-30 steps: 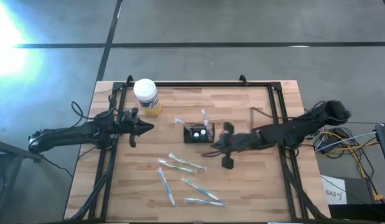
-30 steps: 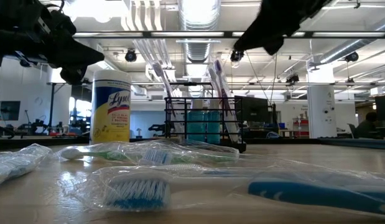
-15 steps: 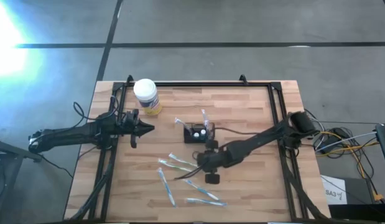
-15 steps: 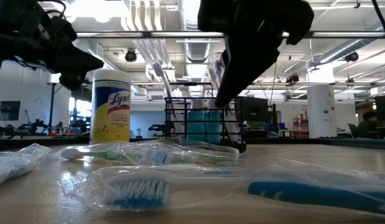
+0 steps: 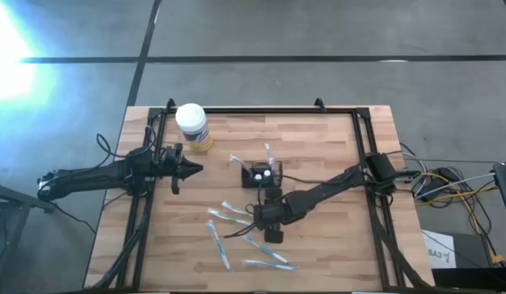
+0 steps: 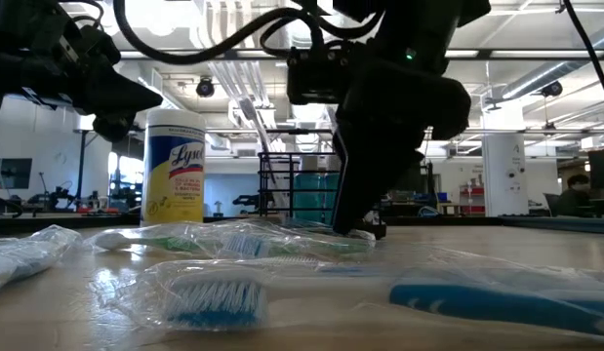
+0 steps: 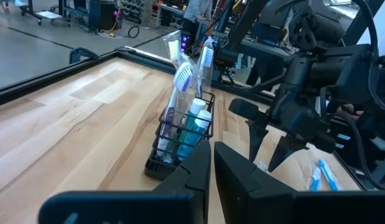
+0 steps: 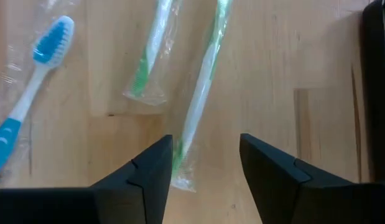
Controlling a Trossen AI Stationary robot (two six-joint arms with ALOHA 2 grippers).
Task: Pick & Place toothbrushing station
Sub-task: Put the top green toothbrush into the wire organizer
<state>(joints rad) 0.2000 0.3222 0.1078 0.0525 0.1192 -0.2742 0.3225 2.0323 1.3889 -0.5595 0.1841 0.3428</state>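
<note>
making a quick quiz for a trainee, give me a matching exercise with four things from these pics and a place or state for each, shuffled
Things:
1. left hand
2. right hand
3. jar
4. station

Places or states:
A. mid-table, toothbrushes standing in it
B. shut, empty, at the table's left side
C. near the far left corner, white lid
D. open over a wrapped green toothbrush

Pairs: 1-B, 2-D, 3-C, 4-A
</note>
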